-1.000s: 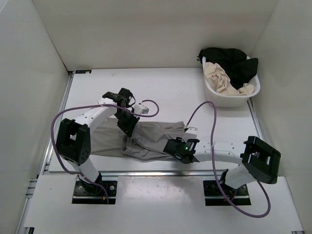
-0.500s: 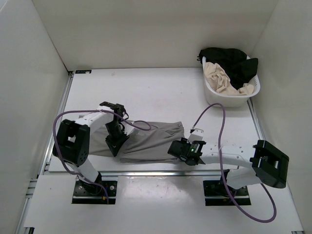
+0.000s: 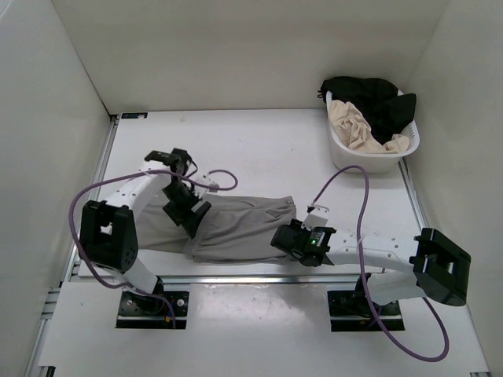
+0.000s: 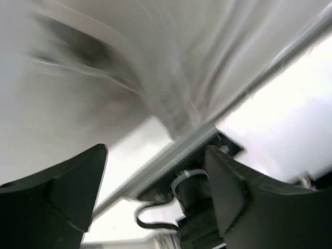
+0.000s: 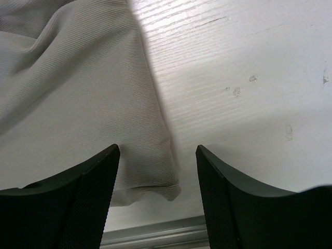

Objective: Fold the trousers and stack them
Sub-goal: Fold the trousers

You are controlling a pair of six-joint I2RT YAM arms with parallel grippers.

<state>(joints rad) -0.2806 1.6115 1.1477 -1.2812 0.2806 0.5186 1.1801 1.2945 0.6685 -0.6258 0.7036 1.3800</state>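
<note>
The grey trousers (image 3: 236, 224) lie folded in a long band near the table's front edge. My left gripper (image 3: 187, 210) hovers over their left part, open, with nothing between its fingers. The left wrist view is blurred: creased trousers (image 4: 155, 62) fill its top, and the left gripper (image 4: 155, 150) stands wide apart. My right gripper (image 3: 286, 239) sits low at the band's right end, open. In the right wrist view the right gripper (image 5: 158, 148) straddles a corner of the trousers (image 5: 78, 104) without pinching it.
A white basket (image 3: 339, 149) at the back right holds a black garment (image 3: 377, 98) and a beige garment (image 3: 357, 126). A metal rail (image 3: 251, 279) runs along the table's front edge. White walls enclose the table on three sides.
My left gripper carried a fold of the trousers leftward, laid it down, then opened and let go, pulling slightly back. The right gripper barely moved.
</note>
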